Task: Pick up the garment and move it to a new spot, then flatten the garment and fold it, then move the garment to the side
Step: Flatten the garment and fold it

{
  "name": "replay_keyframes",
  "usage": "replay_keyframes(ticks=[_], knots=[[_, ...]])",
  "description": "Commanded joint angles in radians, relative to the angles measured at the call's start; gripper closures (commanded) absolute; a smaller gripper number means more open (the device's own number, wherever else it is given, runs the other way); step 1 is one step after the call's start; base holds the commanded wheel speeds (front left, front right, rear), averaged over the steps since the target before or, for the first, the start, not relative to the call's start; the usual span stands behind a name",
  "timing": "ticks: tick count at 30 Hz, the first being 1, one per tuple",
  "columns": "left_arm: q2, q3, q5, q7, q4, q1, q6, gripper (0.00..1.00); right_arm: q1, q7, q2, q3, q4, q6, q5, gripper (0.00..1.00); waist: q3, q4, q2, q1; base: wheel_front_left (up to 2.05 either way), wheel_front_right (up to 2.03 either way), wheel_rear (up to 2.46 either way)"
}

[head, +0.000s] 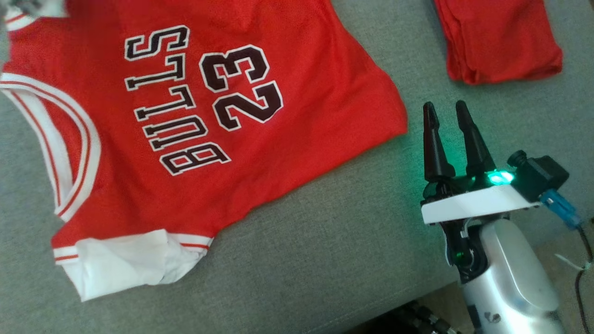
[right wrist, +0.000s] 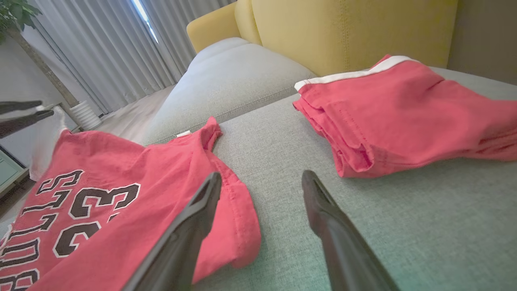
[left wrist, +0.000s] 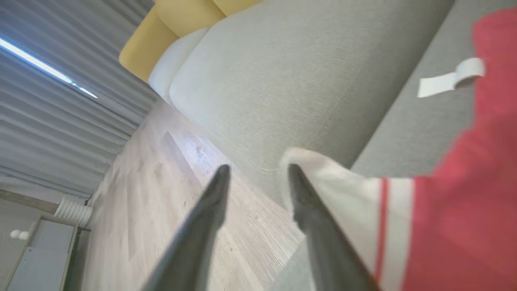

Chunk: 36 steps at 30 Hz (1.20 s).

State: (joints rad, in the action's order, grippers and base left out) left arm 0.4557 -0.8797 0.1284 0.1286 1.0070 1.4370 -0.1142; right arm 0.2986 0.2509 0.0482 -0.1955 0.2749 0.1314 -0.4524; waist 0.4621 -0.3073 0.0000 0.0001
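Our jersey (head: 297,93) lies on the sofa (head: 325,241). Our right end effector (head: 444,105) hangs spread and empty over the sofa's front. Our left end effector (left wrist: 257,166), by the sofa's edge, is too.

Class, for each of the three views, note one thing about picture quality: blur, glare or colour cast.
Head view: a green light on the right gripper tints the sofa around it. Left wrist view: blur smears the jersey and the left gripper; a window strip glares white. Right wrist view: mostly sharp, though the near fingers look soft.
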Motion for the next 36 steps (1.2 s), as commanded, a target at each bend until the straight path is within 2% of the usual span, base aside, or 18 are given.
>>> replay_keyframes(ticks=[1, 3, 5, 17, 23, 28, 36], knots=[[0.036, 0.043, 0.004, -0.020, -0.004, 0.087, 0.031, 0.00, 0.017, 0.011, 0.002, -0.023, -0.037, -0.001, -0.005, 0.00, 0.019, -0.012, 0.0000, -0.0001, 0.00, 0.00, 0.00], [0.020, 0.054, 0.012, -0.055, 0.012, 0.100, 0.059, 0.00, 0.018, 0.011, 0.002, -0.019, -0.037, -0.001, -0.004, 0.00, 0.017, -0.003, 0.0000, -0.0001, 0.00, 0.00, 0.00], [-0.002, 0.059, 0.023, -0.090, 0.025, 0.095, 0.066, 0.00, 0.017, 0.011, 0.002, -0.015, -0.032, -0.001, 0.003, 0.00, 0.008, 0.012, 0.0000, -0.0001, 0.00, 0.00, 0.00], [-0.121, 0.180, 0.223, -0.304, 0.058, -0.092, 0.059, 0.00, 0.005, 0.011, 0.002, 0.059, 0.013, -0.001, 0.108, 0.00, -0.152, 0.168, 0.0000, -0.0001, 0.00, 0.00, 0.00], [-0.159, 0.238, 0.325, -0.353, 0.035, -0.244, 0.042, 0.00, -0.026, 0.011, 0.002, 0.100, 0.033, -0.001, 0.139, 0.00, -0.247, 0.240, 0.0000, -0.0001, 0.00, 0.00, 0.00], [-0.186, 0.291, 0.404, -0.380, -0.040, -0.417, 0.046, 0.00, -0.064, 0.011, 0.002, 0.125, 0.043, -0.001, 0.155, 0.00, -0.320, 0.301, 0.0000, -0.0001, 0.00, 0.00, 0.00], [-0.205, 0.364, 0.480, -0.390, -0.274, -0.732, 0.106, 0.00, -0.116, 0.011, 0.002, 0.125, 0.056, -0.001, 0.154, 0.00, -0.395, 0.353, 0.0000, -0.0001, 0.00, 0.00, 0.00]])
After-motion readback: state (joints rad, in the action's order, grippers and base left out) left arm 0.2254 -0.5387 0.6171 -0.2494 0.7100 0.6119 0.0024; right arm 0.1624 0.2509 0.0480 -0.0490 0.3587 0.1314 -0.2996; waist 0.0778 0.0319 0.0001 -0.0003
